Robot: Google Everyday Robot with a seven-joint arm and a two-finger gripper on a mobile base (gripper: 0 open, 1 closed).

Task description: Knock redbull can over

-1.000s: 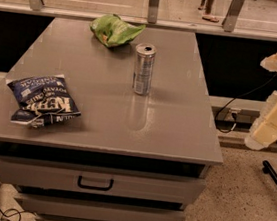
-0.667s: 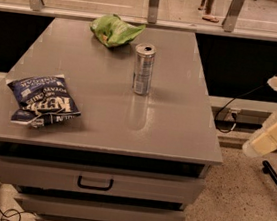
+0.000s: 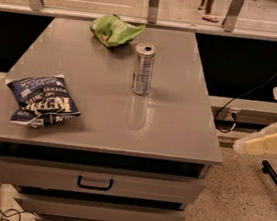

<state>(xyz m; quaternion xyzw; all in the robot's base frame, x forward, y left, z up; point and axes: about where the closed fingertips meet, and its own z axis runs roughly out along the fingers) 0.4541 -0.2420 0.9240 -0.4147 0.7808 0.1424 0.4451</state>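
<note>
The redbull can (image 3: 143,69) stands upright on a grey table (image 3: 177,122), a little right of the middle and towards the far edge. We see its open round top with the pull tab, a silver body with blue panels, and a faint reflection on the tabletop just in front of it.

Nearest to us, below the front edge of the table, a grey drawer (image 3: 30,174) carries a dark handle (image 3: 95,183), and more drawer fronts sit under it. A speckled floor (image 3: 239,195) shows to the right of them.

On the left of the tabletop, near the front, a dark blue chip bag (image 3: 42,101) with white lettering lies flat, well apart from the can.

At the right edge of the view, off the table and over the floor, we see the gripper (image 3: 256,119). Its two cream fingers (image 3: 268,142) point left towards the table, one above the other, with a wide gap between them and nothing held. It is well apart from the can and touches nothing.

Beyond the can, a crumpled green snack bag (image 3: 115,30) rests near the far edge, just behind the can and to its left, and we cannot tell if they touch.

Farthest away, metal posts (image 3: 153,2) rise behind the table, and a black cable (image 3: 251,91) hangs on the right.
</note>
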